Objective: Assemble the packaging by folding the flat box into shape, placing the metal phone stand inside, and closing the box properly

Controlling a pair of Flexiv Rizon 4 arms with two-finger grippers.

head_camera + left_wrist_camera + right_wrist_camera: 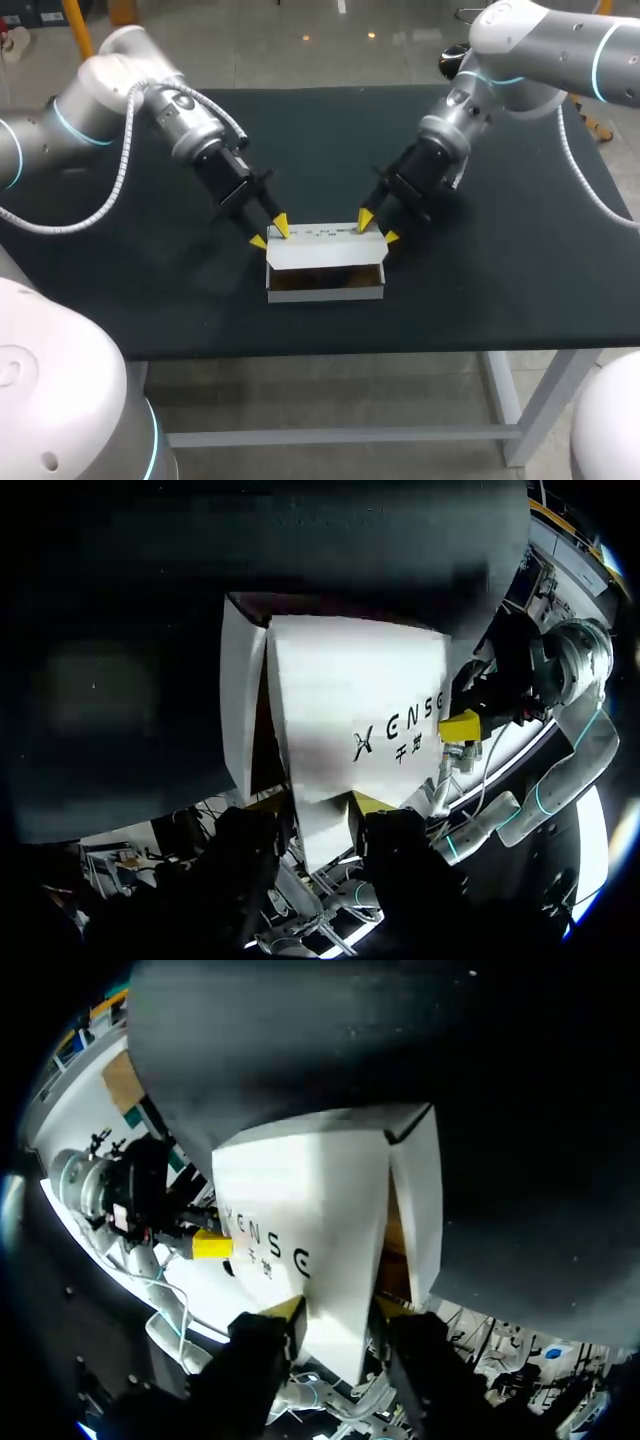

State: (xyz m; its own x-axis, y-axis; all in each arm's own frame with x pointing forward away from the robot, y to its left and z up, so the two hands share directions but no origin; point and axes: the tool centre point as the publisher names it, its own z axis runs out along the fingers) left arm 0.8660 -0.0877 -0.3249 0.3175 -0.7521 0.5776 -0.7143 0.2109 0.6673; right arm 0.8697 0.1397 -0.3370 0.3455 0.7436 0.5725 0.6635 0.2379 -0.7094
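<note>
A white cardboard box [325, 290] stands on the black table, its front open and dark inside; no phone stand can be made out there. Its lid [325, 248] leans forward over the opening. My left gripper [270, 232] is shut on the lid's back left end. At the back right end my right gripper [378, 227] is shut the same way. In the left wrist view the lid [350, 700] runs ahead from between the gripper [320, 805] tips. The right wrist view shows the lid [300, 1210] clamped in the gripper [335, 1310].
The black table [500, 280] carries nothing else that I can see. Both arms slant down from the back corners and meet over the box, near the table's front edge.
</note>
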